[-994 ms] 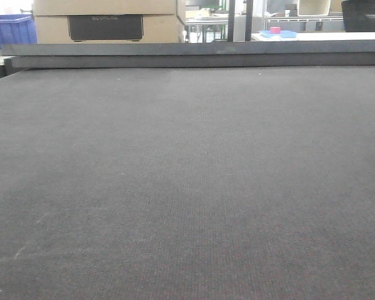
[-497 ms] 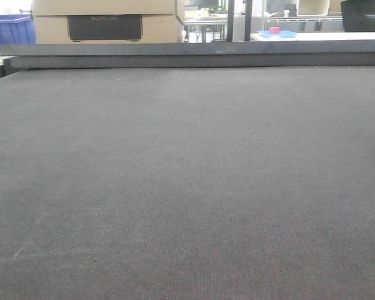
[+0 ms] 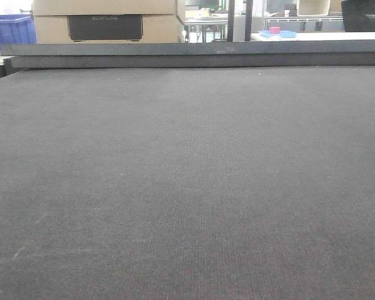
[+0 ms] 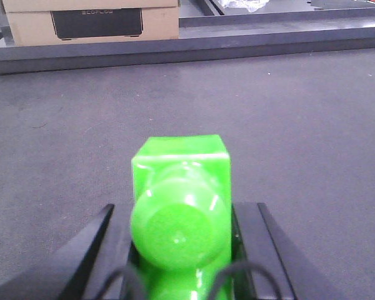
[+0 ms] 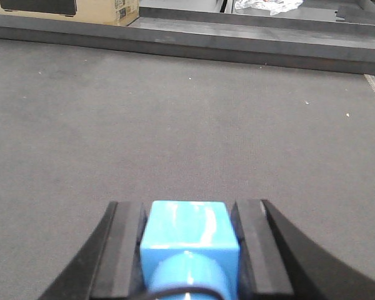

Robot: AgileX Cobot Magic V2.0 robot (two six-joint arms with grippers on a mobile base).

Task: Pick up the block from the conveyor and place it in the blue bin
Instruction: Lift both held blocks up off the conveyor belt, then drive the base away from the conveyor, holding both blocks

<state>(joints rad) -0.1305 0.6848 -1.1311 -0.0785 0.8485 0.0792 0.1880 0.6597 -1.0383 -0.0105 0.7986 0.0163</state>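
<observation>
While the front view is showing no change at all over the last second, with the conveyor [image 3: 187, 175] lying bare and neither arm coming into shot, the wrist views are telling the real story.

Far left, the blue bin [image 3: 9, 30] is sitting beyond the rail [image 3: 194, 55]. The frame edge is cutting it off, so its inside is hidden. The cardboard box [image 3: 103, 22] beside it is blocking whatever is behind.

The left pincer [image 4: 182, 215] is clamping a green block [image 4: 180, 165] snugly between its black jaws. The block is covering the belt right under it, so it's hard to say if it's resting there or being carried. The right pincer [image 5: 189, 209] is doing the same with a blue block [image 5: 189, 231].

So the grab is looking done on both sides. The bin is sitting well apart from the blocks, so the carry is probably the part left. A rounded knob on each block is facing the camera, clear to make out.
</observation>
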